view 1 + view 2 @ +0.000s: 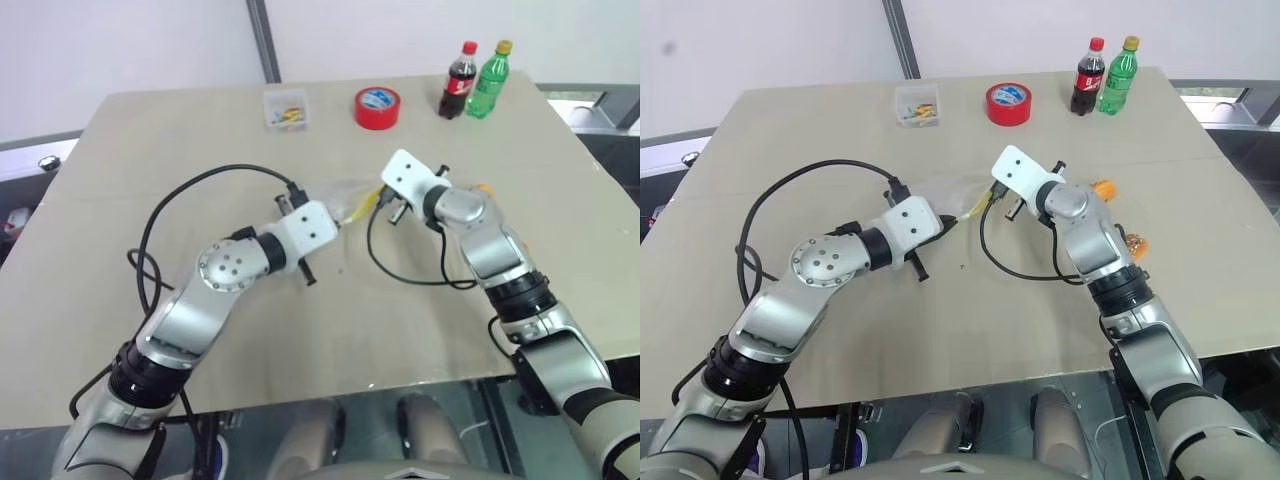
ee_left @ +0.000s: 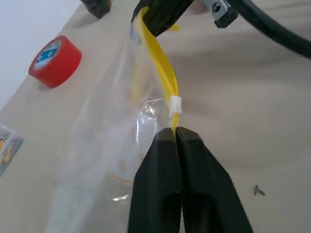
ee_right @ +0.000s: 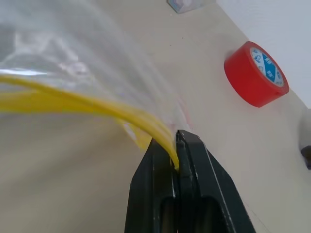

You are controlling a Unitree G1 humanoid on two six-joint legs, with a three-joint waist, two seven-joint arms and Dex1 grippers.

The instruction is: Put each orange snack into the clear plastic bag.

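The clear plastic bag [image 1: 345, 197] hangs between my two grippers above the middle of the table, its yellow seal strip [image 2: 163, 68] stretched from one to the other. My left gripper [image 2: 175, 132] is shut on one end of the strip. My right gripper [image 3: 176, 140] is shut on the other end. Two orange snacks lie on the table to the right of my right arm: the lighter one [image 1: 1102, 188] is by the wrist, and the darker speckled one [image 1: 1137, 244] is nearer, beside the forearm. Both are outside the bag.
At the far side of the table stand a red tape roll [image 1: 377, 107], a small clear plastic box [image 1: 286, 110], a cola bottle [image 1: 460, 80] and a green bottle [image 1: 489, 78]. Black cables [image 1: 190, 190] loop from both wrists over the tabletop.
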